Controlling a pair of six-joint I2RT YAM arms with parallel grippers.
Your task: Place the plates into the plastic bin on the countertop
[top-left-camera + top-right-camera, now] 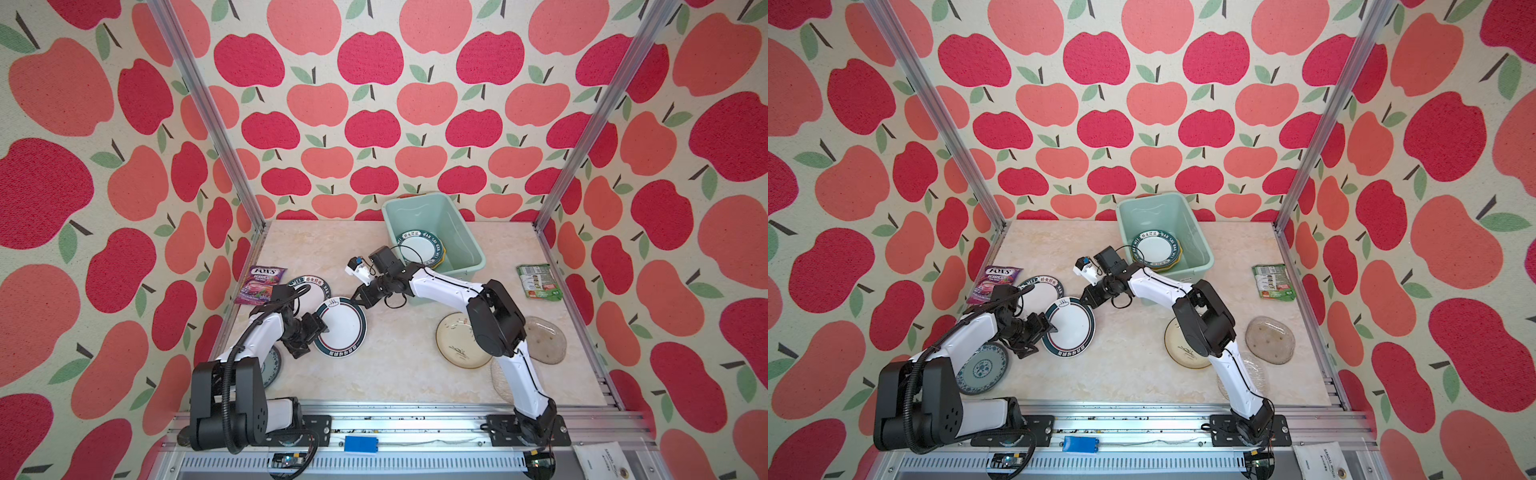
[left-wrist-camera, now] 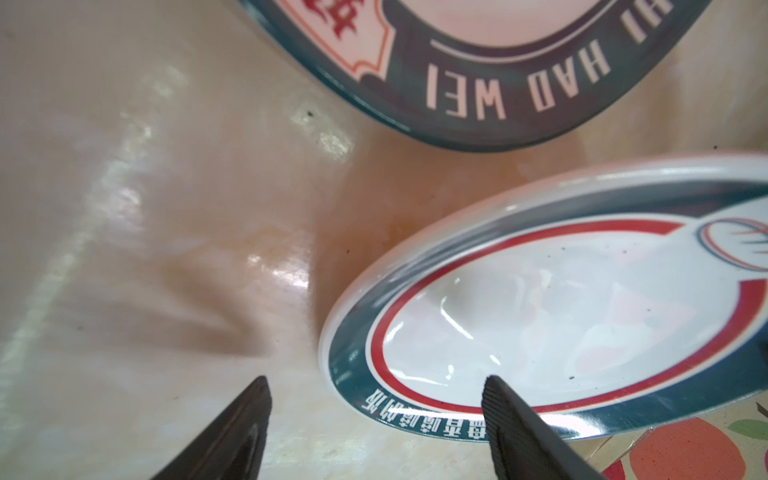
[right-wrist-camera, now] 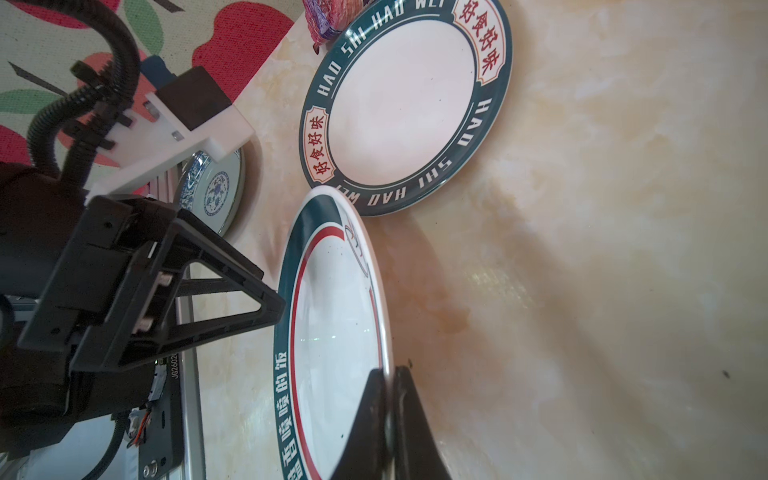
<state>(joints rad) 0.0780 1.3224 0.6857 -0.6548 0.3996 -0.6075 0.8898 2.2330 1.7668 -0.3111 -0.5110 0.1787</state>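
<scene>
The cream marble-patterned countertop (image 1: 395,374) carries everything. The mint-green plastic bin (image 1: 419,212) stands at its back, just behind the right gripper's fingers. Inside it, a dark-rimmed lettered plate (image 1: 419,249) lies on a yellow plate (image 1: 441,257).

The red-ringed plate (image 1: 343,328) sits between the two grippers, tilted. The right gripper (image 3: 388,395) is clamped tight on its rim, one finger on each face. At the opposite edge the left gripper (image 2: 376,380) stands wide apart and grips nothing. One of its fingers (image 2: 511,415) is over the plate's well and the other over bare countertop, with the rim between them. I cannot tell whether either finger touches the plate.

A second lettered plate reading "HAO SHI HAO WEI" (image 3: 403,104) lies flat just beyond the left fingers, close beside the tilted plate. The blue-patterned plate (image 1: 982,368) lies behind the left fingers, under that arm. The cream plate with a green plant (image 1: 457,340) and two clear glass plates (image 1: 546,340) (image 1: 500,378) lie well behind the right fingers, near that arm's base.

The purple Fox's packet (image 1: 259,284) lies past the second lettered plate. The green packet (image 1: 538,281) lies well away from both sets of fingers, beyond the bin.
</scene>
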